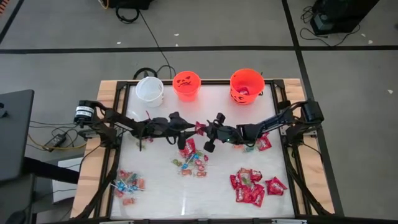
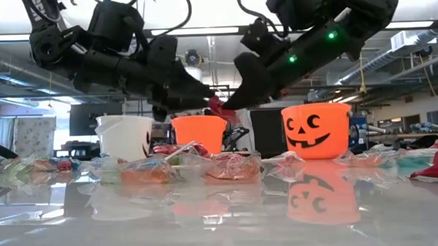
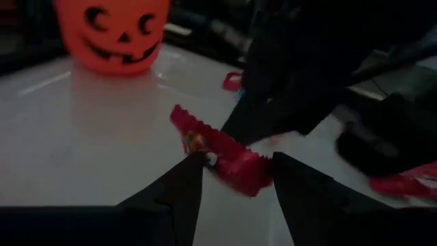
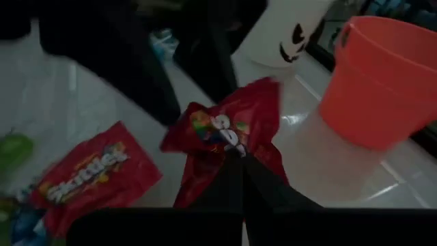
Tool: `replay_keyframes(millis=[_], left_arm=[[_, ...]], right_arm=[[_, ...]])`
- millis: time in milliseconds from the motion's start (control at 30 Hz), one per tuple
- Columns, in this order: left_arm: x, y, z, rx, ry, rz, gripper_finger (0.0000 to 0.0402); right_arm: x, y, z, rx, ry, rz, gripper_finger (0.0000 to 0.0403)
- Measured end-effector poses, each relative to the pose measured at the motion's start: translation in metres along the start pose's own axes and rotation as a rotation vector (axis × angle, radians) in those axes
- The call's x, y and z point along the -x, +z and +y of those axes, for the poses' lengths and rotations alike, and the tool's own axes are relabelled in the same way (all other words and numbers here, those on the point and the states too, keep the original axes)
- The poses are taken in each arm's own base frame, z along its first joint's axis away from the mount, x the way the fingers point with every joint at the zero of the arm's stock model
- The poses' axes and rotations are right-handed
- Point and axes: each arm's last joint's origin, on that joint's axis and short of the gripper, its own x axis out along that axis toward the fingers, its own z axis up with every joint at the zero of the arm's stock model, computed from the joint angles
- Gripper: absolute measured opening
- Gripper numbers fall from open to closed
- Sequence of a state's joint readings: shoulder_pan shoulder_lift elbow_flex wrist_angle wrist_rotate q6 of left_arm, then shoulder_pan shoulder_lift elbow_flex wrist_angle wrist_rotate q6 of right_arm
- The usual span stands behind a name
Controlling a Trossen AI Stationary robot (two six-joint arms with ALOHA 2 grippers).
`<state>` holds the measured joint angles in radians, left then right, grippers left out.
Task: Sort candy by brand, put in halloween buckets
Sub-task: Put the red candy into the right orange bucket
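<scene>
Red packet (image 4: 229,137) in right hand (image 4: 240,164)

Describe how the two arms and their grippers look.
Both arms are black and jointed, with thick rounded segments and thin black cables along them. The left arm has a white-labelled cylinder near its base. The right arm shows small green lights. The left gripper and right gripper have dark, tapering wedge-shaped fingers.

Glossy white table (image 1: 211,205), mirror-smooth, throwing back reflections, with bare wood along its edges. Smooth plastic buckets (image 1: 247,85) at the far edge. Candy (image 1: 250,185) in shiny, crinkly foil wrappers. Matt black arms (image 1: 149,126).
</scene>
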<state>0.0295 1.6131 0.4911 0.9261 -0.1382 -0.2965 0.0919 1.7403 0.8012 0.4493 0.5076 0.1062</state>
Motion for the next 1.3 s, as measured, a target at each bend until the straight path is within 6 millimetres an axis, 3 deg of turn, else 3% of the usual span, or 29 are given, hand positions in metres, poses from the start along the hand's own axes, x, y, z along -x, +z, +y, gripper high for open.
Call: replay_keyframes(millis=[633, 800, 1000, 1200, 1300], left_arm=[[-0.001, -0.002, -0.002, -0.005, 0.012, 0.031, 0.0161], [-0.001, -0.002, -0.001, -0.027, 0.018, 0.030, 0.0119], [-0.001, -0.006, 0.002, -0.093, 0.038, 0.078, 0.0020], [-0.001, -0.005, 0.009, -0.114, 0.047, 0.087, 0.0018], [-0.001, -0.005, 0.006, -0.177, -0.013, 0.092, 0.0015]], right_arm=[[0.014, 0.003, 0.023, 0.184, -0.072, -0.085, 0.0005], [0.014, 0.004, 0.023, 0.187, -0.069, -0.085, 0.0012], [0.016, 0.004, 0.025, 0.191, -0.072, -0.087, 0.0042], [0.025, 0.011, 0.022, 0.205, -0.225, -0.101, 0.0067], [0.032, 0.023, 0.010, 0.112, -0.192, -0.116, 0.0083]])
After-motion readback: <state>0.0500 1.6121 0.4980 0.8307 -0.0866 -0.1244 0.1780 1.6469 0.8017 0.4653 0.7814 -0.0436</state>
